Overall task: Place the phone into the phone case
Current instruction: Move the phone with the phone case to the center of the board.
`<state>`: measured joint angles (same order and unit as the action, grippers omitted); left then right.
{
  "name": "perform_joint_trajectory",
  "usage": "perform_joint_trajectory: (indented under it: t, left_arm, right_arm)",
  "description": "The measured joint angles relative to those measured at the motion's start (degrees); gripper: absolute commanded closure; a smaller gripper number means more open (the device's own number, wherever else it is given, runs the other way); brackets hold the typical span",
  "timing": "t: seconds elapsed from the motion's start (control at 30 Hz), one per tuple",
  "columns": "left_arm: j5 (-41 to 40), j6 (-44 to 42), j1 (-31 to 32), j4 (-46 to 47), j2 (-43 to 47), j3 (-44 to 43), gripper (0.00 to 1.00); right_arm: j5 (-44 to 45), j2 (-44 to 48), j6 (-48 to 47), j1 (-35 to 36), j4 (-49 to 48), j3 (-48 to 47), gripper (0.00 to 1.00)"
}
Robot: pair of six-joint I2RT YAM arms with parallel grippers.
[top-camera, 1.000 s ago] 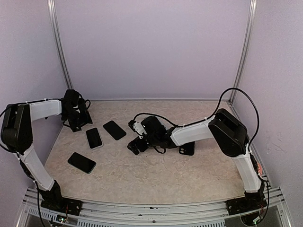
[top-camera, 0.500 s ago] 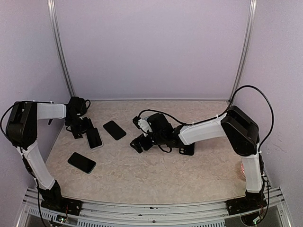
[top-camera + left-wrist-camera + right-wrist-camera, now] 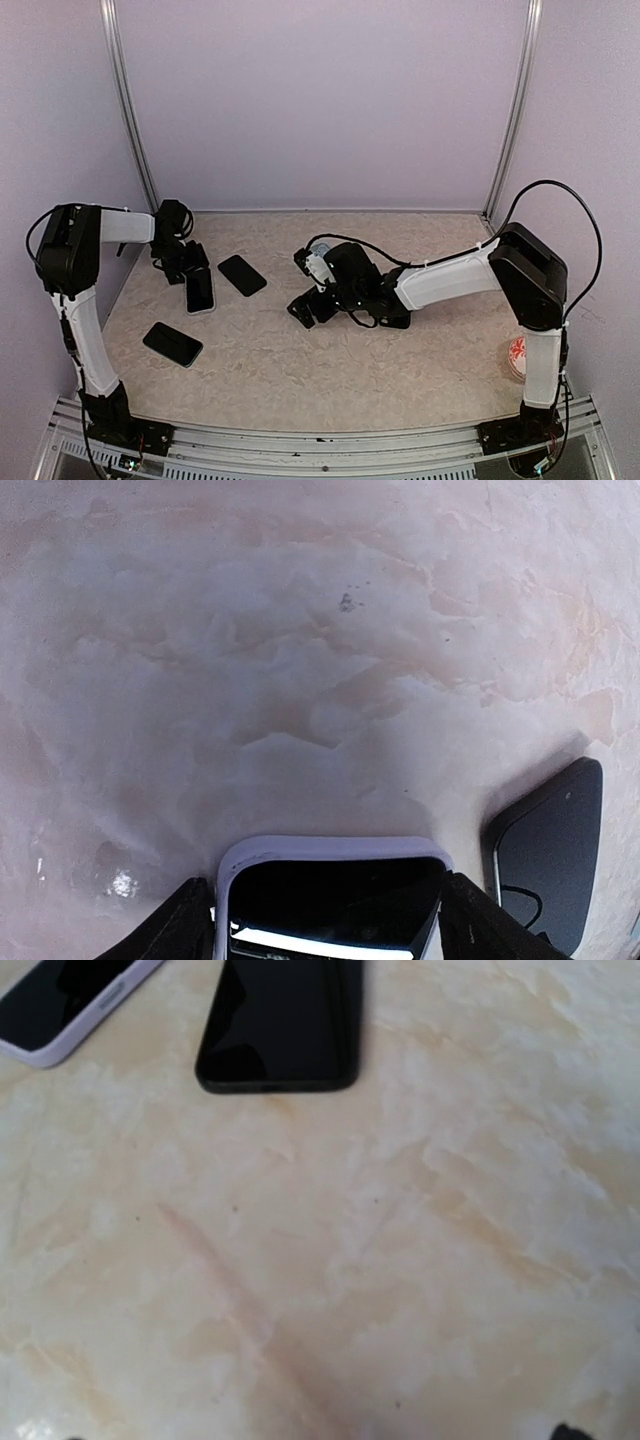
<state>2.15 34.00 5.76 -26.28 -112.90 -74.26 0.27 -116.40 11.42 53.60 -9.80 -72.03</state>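
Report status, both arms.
Left gripper straddles light-cased phone, grip unclear. Right gripper open, empty. Black phone alongside, clear of both.

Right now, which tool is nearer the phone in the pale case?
Left. The left tool straddles the cased phone's far end; the right tool sits apart, beyond the black phone.

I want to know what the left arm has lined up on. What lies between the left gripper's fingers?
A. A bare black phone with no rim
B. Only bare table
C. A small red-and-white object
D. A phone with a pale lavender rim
D: in the left wrist view, the left gripper has its fingers on either side of the lavender-rimmed phone, while the bare black phone lies off to one side, outside the fingers.
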Motion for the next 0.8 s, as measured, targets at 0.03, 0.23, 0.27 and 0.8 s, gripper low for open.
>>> perform_joint_trajectory:
  t: [0.03,0.23,0.27,0.8]
  left_arm:
    - [0.0,-0.3,0.2,-0.2,-0.6,-0.8,0.24]
    - [-2.8,-4.0,3.4,-3.6,-3.0,-4.7,0.23]
    - [-3.3,-4.6,4.2,-4.2,-3.3,-5.2,0.22]
    - [-11.4,-8.9,7.1,-8.2,-3.0,-6.6,0.01]
  right_arm:
    - [0.1,0.0,0.0,0.0,0.0,0.1,0.01]
    - [1.0,0.1,0.3,0.0,0.2,0.7,0.01]
    - [1.0,0.0,0.3,0.0,0.2,0.7,0.0]
    - [0.8,0.0,0.7,0.0,0.5,0.7,0.0]
